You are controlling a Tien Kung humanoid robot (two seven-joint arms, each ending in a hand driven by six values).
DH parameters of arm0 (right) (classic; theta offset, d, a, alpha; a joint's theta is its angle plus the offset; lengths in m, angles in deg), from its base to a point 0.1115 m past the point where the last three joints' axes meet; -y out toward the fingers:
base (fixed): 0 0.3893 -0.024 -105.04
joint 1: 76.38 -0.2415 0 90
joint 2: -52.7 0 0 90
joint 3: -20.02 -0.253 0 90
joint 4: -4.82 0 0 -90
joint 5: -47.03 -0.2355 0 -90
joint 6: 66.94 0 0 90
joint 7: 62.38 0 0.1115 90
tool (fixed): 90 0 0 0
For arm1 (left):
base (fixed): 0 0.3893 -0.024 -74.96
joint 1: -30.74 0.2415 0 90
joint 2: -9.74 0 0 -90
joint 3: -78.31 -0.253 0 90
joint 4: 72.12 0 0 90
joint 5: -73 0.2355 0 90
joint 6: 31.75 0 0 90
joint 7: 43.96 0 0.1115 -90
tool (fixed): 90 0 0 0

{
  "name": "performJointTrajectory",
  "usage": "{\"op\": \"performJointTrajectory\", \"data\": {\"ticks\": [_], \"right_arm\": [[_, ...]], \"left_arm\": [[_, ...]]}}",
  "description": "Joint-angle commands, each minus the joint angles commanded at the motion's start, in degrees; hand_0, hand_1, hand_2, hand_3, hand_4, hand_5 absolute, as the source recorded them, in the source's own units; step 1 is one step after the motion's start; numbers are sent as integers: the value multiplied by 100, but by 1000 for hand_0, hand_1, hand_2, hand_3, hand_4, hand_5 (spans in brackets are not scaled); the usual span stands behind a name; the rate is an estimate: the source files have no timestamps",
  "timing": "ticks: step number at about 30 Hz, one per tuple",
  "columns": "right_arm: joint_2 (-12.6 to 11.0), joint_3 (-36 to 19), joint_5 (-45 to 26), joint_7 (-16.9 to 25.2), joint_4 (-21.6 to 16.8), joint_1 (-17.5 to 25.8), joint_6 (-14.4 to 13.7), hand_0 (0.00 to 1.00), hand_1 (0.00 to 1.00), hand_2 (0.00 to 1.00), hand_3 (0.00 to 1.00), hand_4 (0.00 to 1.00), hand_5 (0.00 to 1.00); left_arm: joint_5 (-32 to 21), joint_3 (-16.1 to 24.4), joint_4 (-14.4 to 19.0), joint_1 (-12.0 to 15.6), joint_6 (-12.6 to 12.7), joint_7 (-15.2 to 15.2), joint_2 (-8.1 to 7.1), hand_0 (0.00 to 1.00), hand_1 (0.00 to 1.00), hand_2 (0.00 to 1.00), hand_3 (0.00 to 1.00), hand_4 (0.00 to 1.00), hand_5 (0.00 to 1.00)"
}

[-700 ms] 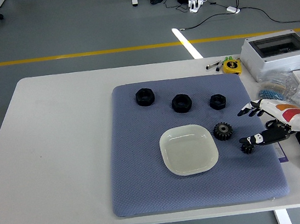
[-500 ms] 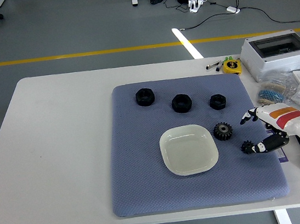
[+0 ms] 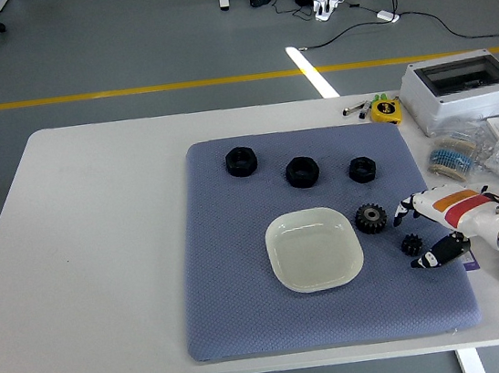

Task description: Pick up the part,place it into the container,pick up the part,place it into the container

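- Right hand [image 3: 426, 232] reaching in from the right edge over the right part of the blue mat [image 3: 248, 315], white with an orange-and-red band, fingers spread and holding nothing.
- Small black gear [image 3: 412, 243] lying on the mat in the gap of that hand, upper fingertips above it, dark thumb tip just below and to its right; contact not clear.
- Larger black gear [image 3: 371, 218] flat on the mat, just up and left of the small gear, apart from the hand.
- Pale square dish [image 3: 314, 249] on the mat left of both gears, near the larger one, holding nothing.
- Three black hex nuts in a row on the far part of the mat, beyond the dish: left nut [image 3: 241, 161], middle nut [image 3: 302, 171], right nut [image 3: 362, 169].
- White bench [image 3: 103, 261] carrying the mat.
- Grey box with clear lid [image 3: 462, 89] at the far right corner of the bench, beyond the hand.
- Yellow tape measure [image 3: 386, 111] just left of that box.
- Clear bags of small parts [image 3: 493, 150] between the box and the hand.
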Motion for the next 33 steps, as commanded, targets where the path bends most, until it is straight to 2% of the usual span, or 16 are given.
{"op": "performJointTrajectory", "data": {"ticks": [5,6,11,12,17,18,23,24,29,30,33], "right_arm": [[45,53,-3,-33,148,-39,-1,456,599,682,617,970,228],[54,65,-24,-41,189,-52,1,415,582,653,600,918,213],[67,68,-70,-66,290,-65,23,415,582,653,600,918,213],[67,72,-85,-66,308,-67,25,394,526,607,569,829,167],[75,66,-149,-72,357,-48,3,394,526,607,569,829,167],[74,67,-161,-76,358,-47,-11,408,477,544,521,724,116],[79,72,-205,-79,396,-48,-48,408,477,544,521,724,116],[79,71,-209,-78,402,-47,-47,472,452,513,509,655,81],[63,69,-235,-44,402,-49,-54,472,452,513,509,655,81],[63,68,-236,-40,401,-50,-53,465,436,490,501,610,67],[63,74,-262,-30,395,-57,-47,465,436,490,501,610,67]], "left_arm": [[-1,-2,2,-4,0,-1,-2,715,633,687,587,683,636],[-3,-2,2,-3,1,-2,-1,715,632,688,586,684,638],[-1,-2,4,-6,-2,-4,-3,715,632,688,586,684,638],[9,3,4,-7,-3,-7,-3,715,631,688,586,686,641],[14,7,5,-7,-3,-9,-1,715,631,688,586,686,641],[22,11,5,-8,-4,-10,-1,715,629,688,586,686,641],[33,15,5,-12,-6,-12,0,715,629,688,586,686,641],[35,16,6,-13,-6,-12,1,715,628,688,586,685,640],[38,17,7,-18,-6,-13,0,715,628,688,586,685,640],[38,14,8,-19,-7,-13,-1,715,627,687,586,685,640],[37,14,8,-21,-8,-12,-1,715,627,687,586,685,640]]}}
